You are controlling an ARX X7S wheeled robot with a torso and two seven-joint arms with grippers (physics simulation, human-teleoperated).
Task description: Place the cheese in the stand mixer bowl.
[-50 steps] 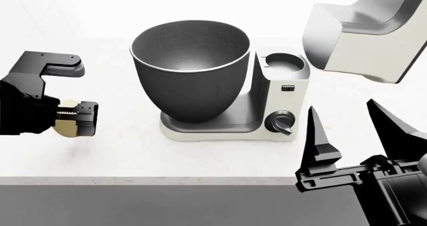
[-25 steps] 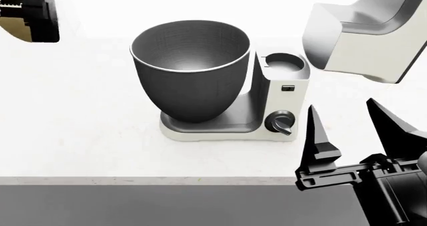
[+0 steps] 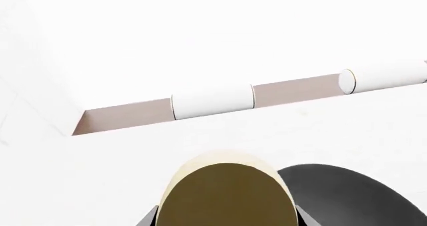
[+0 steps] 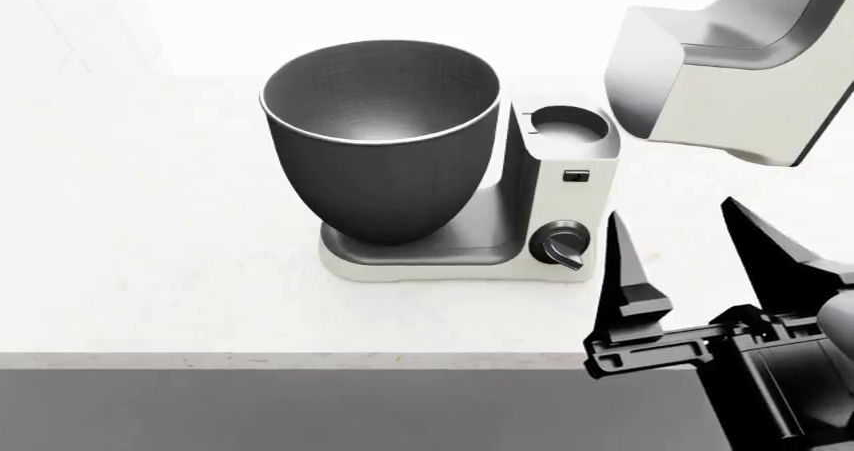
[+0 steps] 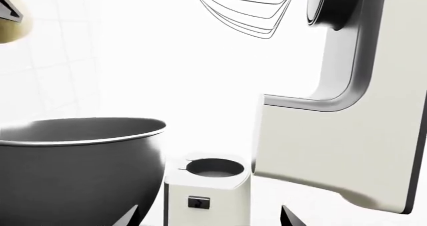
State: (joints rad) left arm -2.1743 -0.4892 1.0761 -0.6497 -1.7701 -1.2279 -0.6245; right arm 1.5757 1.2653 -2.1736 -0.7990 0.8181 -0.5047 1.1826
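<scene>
Up close, the cheese is filling the low middle of the left wrist view, with only dark slivers of the left gripper showing at its sides, so I cannot tell for certain how those fingers are set, though the lump is sitting right between them. Just beside it, the dark curve of the stand mixer bowl is peeking in; behind, two white rolls are lying on a brownish strip. From the head view that arm is out of sight altogether. The right gripper is hanging low at the near right, its two pointed fingers standing spread with nothing between them, near the mixer body with its black knob. The tilted mixer head is rearing above, its wire whisk hanging free.
</scene>
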